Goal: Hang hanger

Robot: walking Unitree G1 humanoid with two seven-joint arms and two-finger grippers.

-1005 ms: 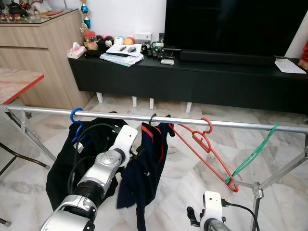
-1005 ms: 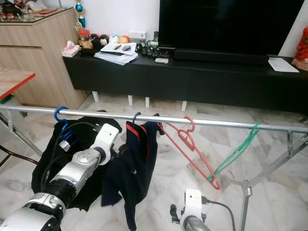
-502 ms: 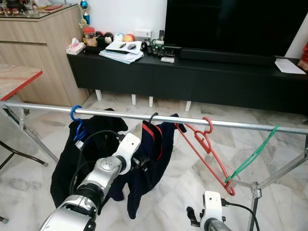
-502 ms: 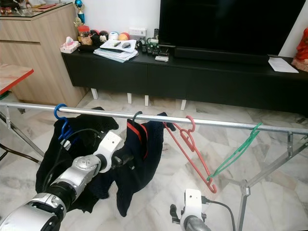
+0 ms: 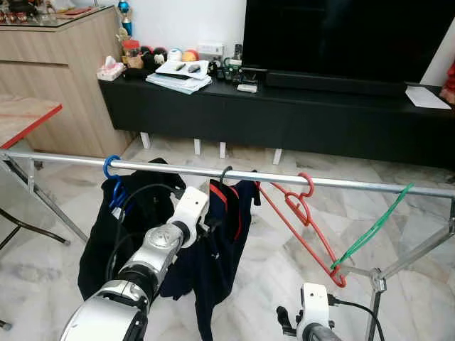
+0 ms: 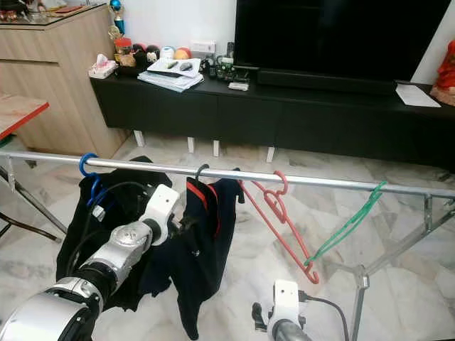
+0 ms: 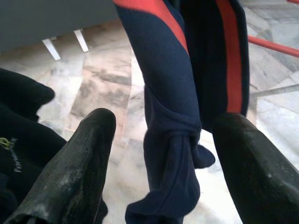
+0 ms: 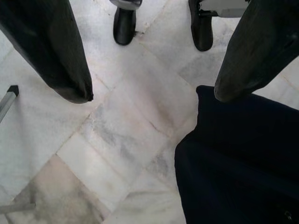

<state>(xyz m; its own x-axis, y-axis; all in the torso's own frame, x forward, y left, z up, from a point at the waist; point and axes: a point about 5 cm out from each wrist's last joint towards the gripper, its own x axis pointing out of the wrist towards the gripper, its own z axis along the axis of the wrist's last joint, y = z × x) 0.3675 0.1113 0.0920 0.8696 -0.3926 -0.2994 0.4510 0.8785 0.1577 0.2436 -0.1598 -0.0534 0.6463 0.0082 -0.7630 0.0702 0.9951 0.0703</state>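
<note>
A silver rail (image 5: 341,182) crosses in front of me. On it hang a blue hanger (image 5: 111,170) with a black garment (image 5: 99,241), a black hanger (image 5: 225,173) with a navy, red-striped garment (image 5: 222,263), an empty red hanger (image 5: 307,213) and an empty green hanger (image 5: 373,227). My left gripper (image 5: 212,223) is raised against the navy garment just below the rail. In the left wrist view that gripper (image 7: 163,119) is open, and the navy cloth (image 7: 173,154) hangs between its fingers (image 7: 88,144). My right gripper (image 8: 154,93) hangs low and open over the floor.
A long black TV cabinet (image 5: 284,117) with a large TV (image 5: 341,35) stands behind the rail. A wooden sideboard (image 5: 57,78) and a red-edged table (image 5: 28,117) are on the left. The rack's legs (image 5: 398,266) spread over the marble floor. My own feet (image 8: 125,25) appear in the right wrist view.
The navy garment, pulled and bunched to the left half a second ago, now hangs straighter. My left gripper has moved slightly. The camera shifted a little.
</note>
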